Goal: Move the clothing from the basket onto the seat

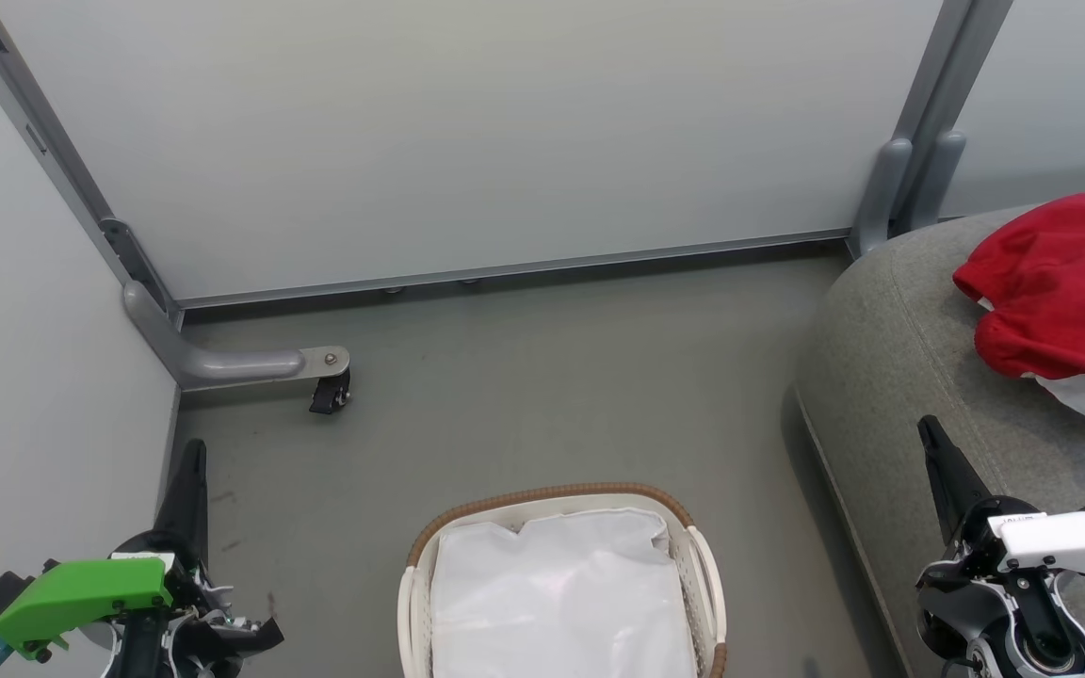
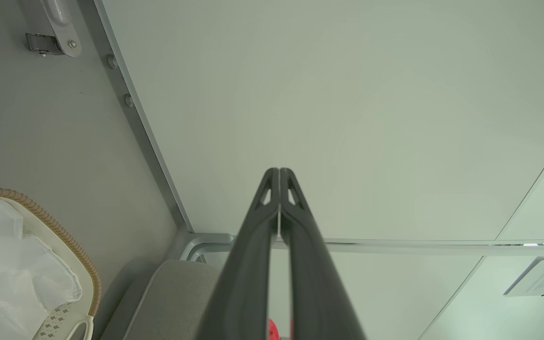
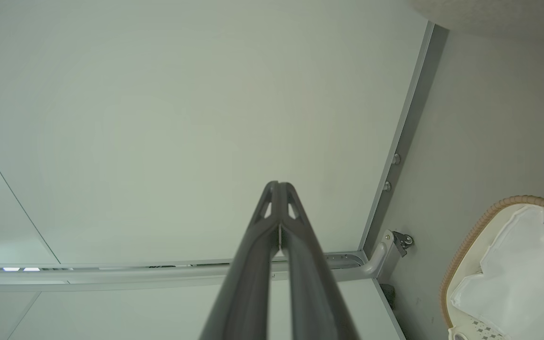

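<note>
Appears finished, or very close to it. Lying heaped at 3 o'clock of the head view, on the large grey fabric-upholstered sofa seat (image 1: 891, 377) with rounded edge: the soft red and white sports clothing (image 1: 1060, 292), crumpled, with a white part showing under the red at its lower side, cut off by the picture border. Standing at 6 o'clock on the grey floor (image 1: 552, 377), well apart from the clothing and near the side of the seat: the oval white perforated plastic laundry basket (image 1: 408, 612) with brown woven rim, holding only the plain white liner sheet (image 1: 561, 593). No red cloth visible inside it; near end cut off by the border, so cannot tell for that hidden part. Seen also in both wrist views, likewise with no red inside: the same rim and liner. At 7 o'clock, the left gripper (image 1: 192, 461), dark fingers (image 2: 253, 245) pressed together tip to tip, holding nothing, pointing toward the pale wall panel (image 1: 467, 141). At 4 o'clock, the right gripper (image 1: 929, 433), near the edge of the seat, fingers closed in the same way and also empty. Judged from this: carrying done, both grippers free; left to do, perhaps only checking the hidden near end of the basket for one more garment.
</note>
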Controlling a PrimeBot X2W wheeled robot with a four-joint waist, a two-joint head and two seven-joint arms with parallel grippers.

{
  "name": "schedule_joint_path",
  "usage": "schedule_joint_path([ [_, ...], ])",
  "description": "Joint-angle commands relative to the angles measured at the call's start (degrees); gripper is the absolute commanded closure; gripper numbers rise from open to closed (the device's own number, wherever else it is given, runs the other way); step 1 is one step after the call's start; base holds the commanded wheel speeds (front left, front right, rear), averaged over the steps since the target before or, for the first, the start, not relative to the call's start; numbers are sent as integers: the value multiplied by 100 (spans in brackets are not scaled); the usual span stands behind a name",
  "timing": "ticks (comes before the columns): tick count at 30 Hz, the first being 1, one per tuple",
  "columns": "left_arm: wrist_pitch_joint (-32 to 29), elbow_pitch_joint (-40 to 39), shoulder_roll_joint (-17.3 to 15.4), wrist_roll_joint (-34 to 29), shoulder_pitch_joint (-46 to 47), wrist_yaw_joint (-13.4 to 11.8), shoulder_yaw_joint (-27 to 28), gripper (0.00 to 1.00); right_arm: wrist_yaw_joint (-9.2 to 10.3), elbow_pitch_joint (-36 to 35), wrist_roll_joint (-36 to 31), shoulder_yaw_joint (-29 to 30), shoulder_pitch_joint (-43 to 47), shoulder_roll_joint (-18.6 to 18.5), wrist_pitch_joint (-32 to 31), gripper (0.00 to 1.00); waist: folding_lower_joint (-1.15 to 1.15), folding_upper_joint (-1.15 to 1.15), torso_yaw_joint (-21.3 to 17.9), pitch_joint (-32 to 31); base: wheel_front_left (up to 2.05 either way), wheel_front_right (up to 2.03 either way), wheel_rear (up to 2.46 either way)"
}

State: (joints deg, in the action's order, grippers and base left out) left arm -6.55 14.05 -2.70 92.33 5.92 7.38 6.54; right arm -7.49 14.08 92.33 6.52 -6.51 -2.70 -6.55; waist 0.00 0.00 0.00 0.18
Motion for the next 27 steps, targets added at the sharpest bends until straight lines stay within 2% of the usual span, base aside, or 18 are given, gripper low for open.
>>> schedule_joint_path([
  [1, -17, -9, -33, 17, 60, 26, 13, 100, 0, -24, 17, 12, 61, -34, -18, 100, 0, 0, 0, 0, 0, 0, 0],
  [27, -16, -10, -33, 18, 59, 27, 12, 100, 0, -23, 18, 12, 61, -34, -17, 100, 0, 0, 0, 0, 0, 0, 0],
])
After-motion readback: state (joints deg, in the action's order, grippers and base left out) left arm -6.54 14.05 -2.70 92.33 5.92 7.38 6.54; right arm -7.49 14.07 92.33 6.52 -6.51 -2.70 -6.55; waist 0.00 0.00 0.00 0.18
